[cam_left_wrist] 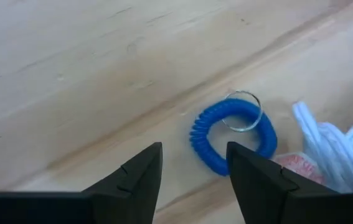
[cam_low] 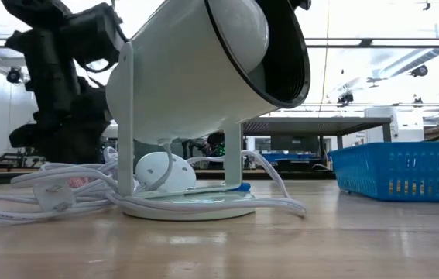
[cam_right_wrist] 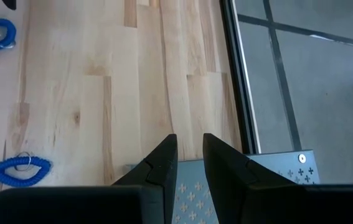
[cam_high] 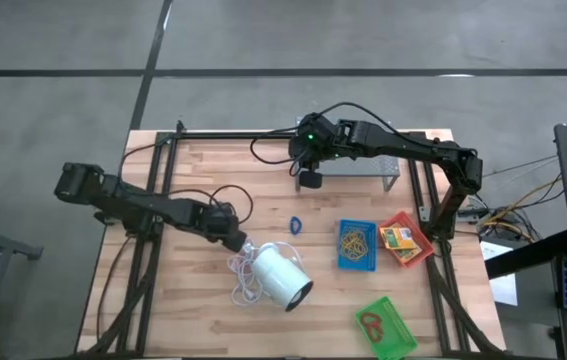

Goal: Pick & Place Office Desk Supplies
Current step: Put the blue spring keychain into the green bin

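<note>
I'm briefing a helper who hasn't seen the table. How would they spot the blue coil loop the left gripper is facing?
Start at the big white lamp lying mid-table with its white cord. The blue coil loop lies by that cord, just ahead of the open left gripper. Unlike the cord, it is a blue spiral ring carrying a small metal ring.

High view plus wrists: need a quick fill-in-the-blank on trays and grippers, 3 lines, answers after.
1. The small yellow-orange box lies in the ____ tray.
2. The tan rubber bands lie in the ____ tray.
3. The left gripper hangs open over a blue coil loop that carries a small ____ ring.

Missing words: red; blue; metal
</note>
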Action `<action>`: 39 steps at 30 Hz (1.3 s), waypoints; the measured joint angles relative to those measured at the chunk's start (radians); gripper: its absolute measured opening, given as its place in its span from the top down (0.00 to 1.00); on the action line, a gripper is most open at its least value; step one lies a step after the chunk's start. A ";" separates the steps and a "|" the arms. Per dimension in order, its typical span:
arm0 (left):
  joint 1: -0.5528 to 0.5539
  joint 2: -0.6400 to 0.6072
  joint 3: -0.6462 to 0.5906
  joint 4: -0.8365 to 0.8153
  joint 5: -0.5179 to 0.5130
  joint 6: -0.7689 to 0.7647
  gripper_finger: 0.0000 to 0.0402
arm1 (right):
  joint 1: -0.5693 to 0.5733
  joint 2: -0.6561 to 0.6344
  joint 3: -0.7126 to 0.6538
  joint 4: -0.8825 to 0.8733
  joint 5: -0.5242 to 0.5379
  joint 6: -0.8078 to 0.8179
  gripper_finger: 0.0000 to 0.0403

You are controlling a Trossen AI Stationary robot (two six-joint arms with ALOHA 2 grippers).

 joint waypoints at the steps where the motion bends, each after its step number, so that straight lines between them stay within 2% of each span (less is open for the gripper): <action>1: 0.000 0.001 0.000 0.008 -0.001 0.000 0.54 | 0.000 0.000 0.000 0.002 0.000 0.000 0.82; 9: -0.001 -0.002 -0.004 0.021 -0.008 0.003 0.54 | 0.000 0.000 0.000 0.005 0.000 0.000 0.82; 20: -0.002 -0.008 -0.090 0.129 -0.016 -0.001 0.54 | 0.000 0.000 0.000 0.006 0.000 0.000 0.82; 29: -0.002 -0.003 -0.069 0.085 -0.010 0.000 0.54 | 0.000 0.000 0.000 0.007 0.000 0.000 0.82; 33: -0.002 -0.003 -0.062 0.063 -0.004 -0.002 0.58 | 0.000 0.000 0.000 0.007 0.000 0.000 0.82; 39: -0.001 -0.002 -0.052 0.041 0.013 -0.027 0.68 | 0.000 0.000 0.000 0.007 0.000 0.000 0.82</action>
